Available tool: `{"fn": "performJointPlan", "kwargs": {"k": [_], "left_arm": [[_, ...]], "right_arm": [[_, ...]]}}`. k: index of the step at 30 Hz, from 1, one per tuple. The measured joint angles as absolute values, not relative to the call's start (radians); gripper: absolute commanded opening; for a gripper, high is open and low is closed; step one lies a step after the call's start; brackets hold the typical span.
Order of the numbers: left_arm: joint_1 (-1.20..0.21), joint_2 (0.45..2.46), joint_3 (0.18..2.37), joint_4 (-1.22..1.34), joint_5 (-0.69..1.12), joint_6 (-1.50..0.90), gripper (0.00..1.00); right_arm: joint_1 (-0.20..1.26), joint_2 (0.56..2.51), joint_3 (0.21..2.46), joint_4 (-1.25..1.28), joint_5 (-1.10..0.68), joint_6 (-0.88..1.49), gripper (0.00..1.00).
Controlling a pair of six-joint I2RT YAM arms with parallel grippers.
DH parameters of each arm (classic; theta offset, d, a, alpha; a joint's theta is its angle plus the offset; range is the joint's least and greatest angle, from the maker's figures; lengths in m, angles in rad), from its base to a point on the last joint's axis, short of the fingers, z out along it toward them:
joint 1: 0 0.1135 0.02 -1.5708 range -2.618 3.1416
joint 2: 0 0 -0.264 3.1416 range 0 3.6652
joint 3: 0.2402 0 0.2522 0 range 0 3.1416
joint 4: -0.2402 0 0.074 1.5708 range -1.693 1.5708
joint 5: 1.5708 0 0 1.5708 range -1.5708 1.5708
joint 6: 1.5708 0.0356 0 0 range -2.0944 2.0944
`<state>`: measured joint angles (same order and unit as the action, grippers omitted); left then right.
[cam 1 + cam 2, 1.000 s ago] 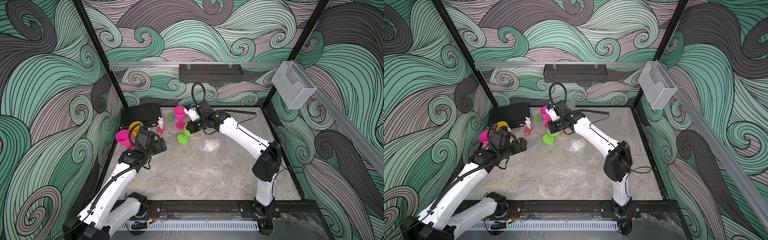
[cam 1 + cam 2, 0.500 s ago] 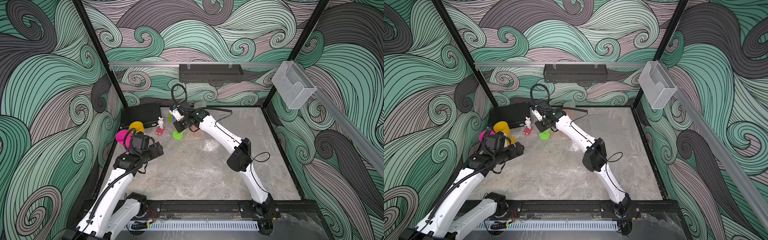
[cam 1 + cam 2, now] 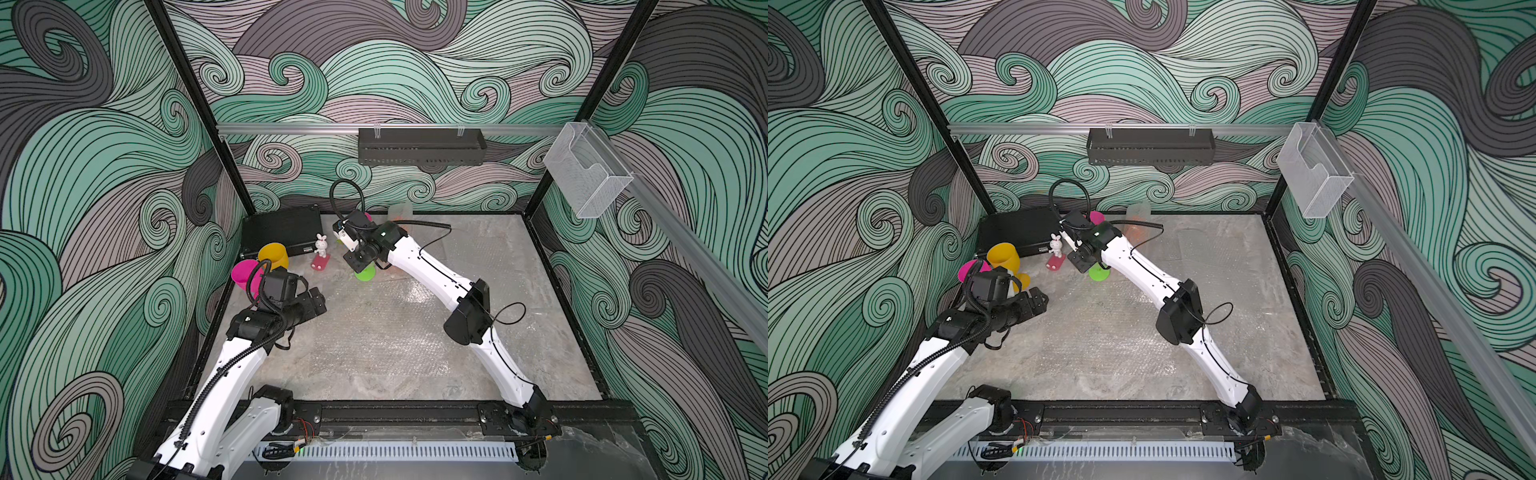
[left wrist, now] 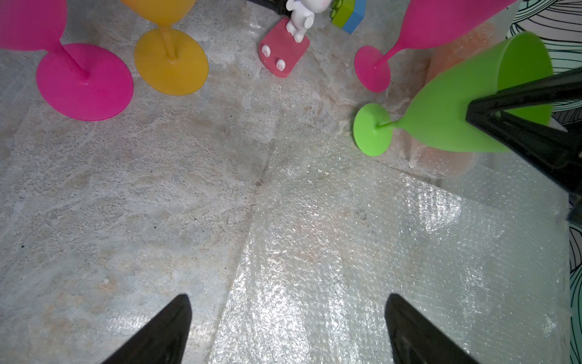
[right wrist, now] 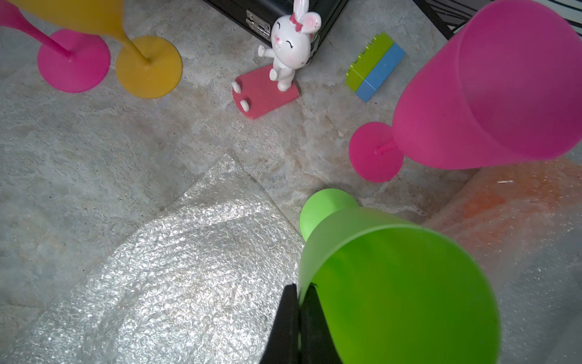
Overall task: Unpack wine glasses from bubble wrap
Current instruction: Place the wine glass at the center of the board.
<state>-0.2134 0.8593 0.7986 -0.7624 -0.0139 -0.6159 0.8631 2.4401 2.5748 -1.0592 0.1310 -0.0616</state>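
Observation:
My right gripper point(image 5: 297, 291) is shut on the rim of the lime green wine glass point(image 5: 393, 283). Its foot point(image 3: 365, 273) is low by the floor, at the far edge of the flattened bubble wrap point(image 3: 395, 324). A pink wine glass point(image 5: 491, 85) stands just behind it, beside an orange one still rolled in bubble wrap point(image 5: 510, 201). At the far left stand another pink wine glass point(image 3: 245, 274) and a yellow one point(image 3: 272, 255). My left gripper point(image 4: 288, 299) hangs open and empty over the flat bubble wrap point(image 4: 346, 236), near those two.
A white rabbit figure point(image 3: 321, 245) on a red base and a green-blue block point(image 5: 374, 66) sit between the glass groups. A black case point(image 3: 282, 228) lies in the far left corner. A black shelf point(image 3: 419, 145) and a clear box point(image 3: 586, 174) hang on the walls.
My right arm has swung left with the green glass in its grip, while the glass's foot stays near the same spot. The left arm has shifted only slightly, its jaws still open.

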Motion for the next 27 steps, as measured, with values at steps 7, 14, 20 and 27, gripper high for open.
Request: {"fn": "performJointPlan", "kwargs": {"k": [7, 14, 20, 27], "left_arm": [[-0.212, 0.853, 0.796, -0.762, -0.009, -0.619, 0.94], [-0.212, 0.845, 0.785, -0.759, -0.006, -0.620, 0.94], [-0.212, 0.845, 0.779, -0.756, -0.002, -0.620, 0.94], [-0.212, 0.848, 0.763, -0.746, 0.010, -0.621, 0.94]], "right_arm": [[0.854, 2.440, 2.574, -1.076, 0.170, -0.074, 0.00], [0.828, 2.456, 2.614, -1.081, 0.150, -0.079, 0.00], [0.814, 2.469, 2.614, -1.081, 0.115, -0.078, 0.00], [0.822, 2.486, 2.649, -1.081, 0.067, -0.071, 0.00]]}}
